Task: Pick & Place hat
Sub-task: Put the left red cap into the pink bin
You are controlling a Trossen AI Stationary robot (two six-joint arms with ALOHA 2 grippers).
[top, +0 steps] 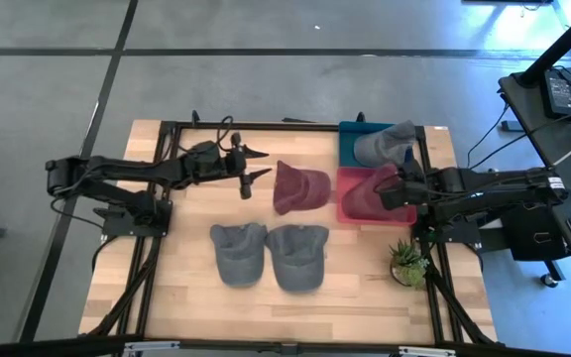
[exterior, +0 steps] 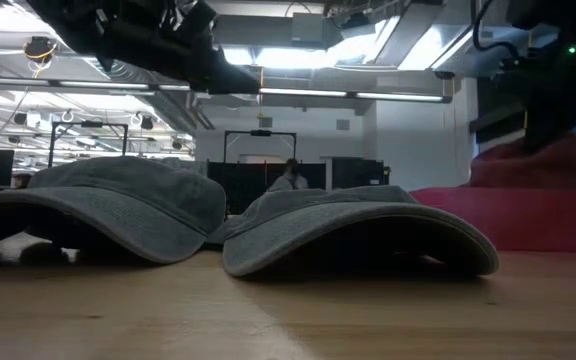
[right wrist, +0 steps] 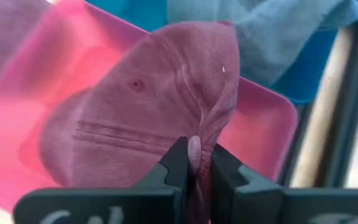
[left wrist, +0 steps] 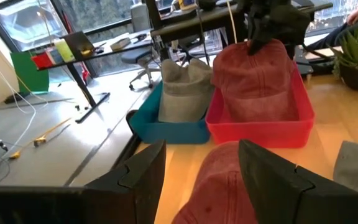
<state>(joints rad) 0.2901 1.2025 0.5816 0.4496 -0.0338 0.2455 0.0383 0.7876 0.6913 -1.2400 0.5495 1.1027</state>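
Observation:
A red hat [top: 298, 186] lies on the table's middle, and my left gripper [top: 251, 167] hovers open just to its left; in the left wrist view that hat [left wrist: 219, 186] shows between the spread fingers. A second red hat [top: 370, 193] sits in the red bin [top: 350, 215], and my right gripper [top: 397, 186] is shut on it. Two grey hats [top: 238, 251] [top: 297, 255] rest brim-down near the table's front, also seen in the low view [exterior: 118, 205] [exterior: 358, 225]. A further grey hat [top: 385, 144] lies in the blue bin [top: 348, 132]. My right gripper pinches a raised fold of the red hat's fabric [right wrist: 194, 149] between its two fingers, coming from the table's right side. The hat stands tilted up under the hold [left wrist: 257, 74], with its lower part resting inside the red bin [left wrist: 260, 127].
A small potted plant [top: 407, 263] stands at the table's right front corner. A black frame rail [top: 426, 149] runs along the bins' right side. Bare wood [top: 186, 288] lies at the front left.

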